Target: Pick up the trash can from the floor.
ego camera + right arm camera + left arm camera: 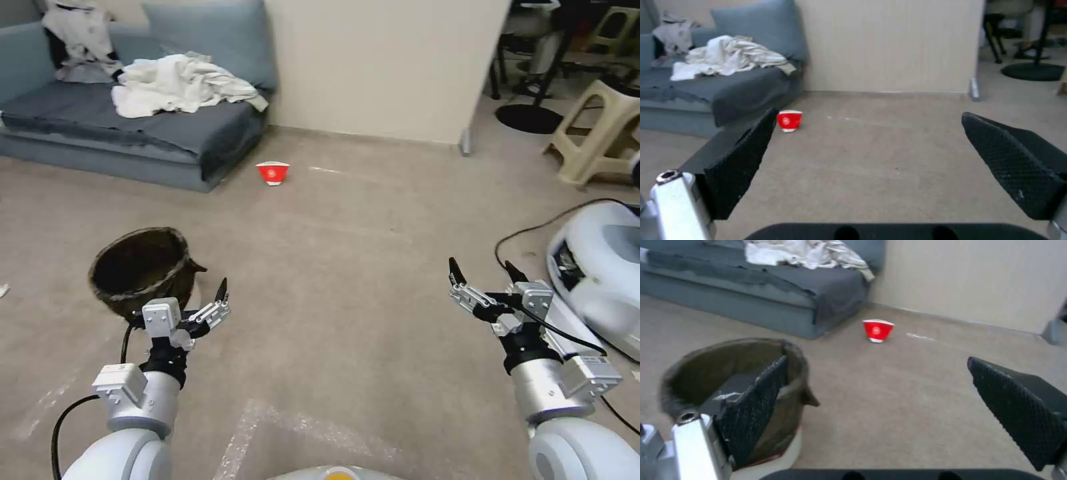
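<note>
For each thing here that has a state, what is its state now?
Trash can: upright on the floor, lined, not gripped.
Left gripper: open, one finger at the can's rim.
Right gripper: open, empty, above the floor.
Bowl: upright near the sofa.

A lived-in living room: grey sofa (133, 127) heaped with laundry (180, 83), carpeted floor (347, 267), plastic stool (600, 133).

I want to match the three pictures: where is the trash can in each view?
Head view: the trash can stands on the floor at the robot's left, just beyond the open left tool.
Left wrist view: the can sits close, partly behind one finger.
Right wrist view: not in it.
Shared landmark: the red-and-white bowl near the sofa's corner.
</note>
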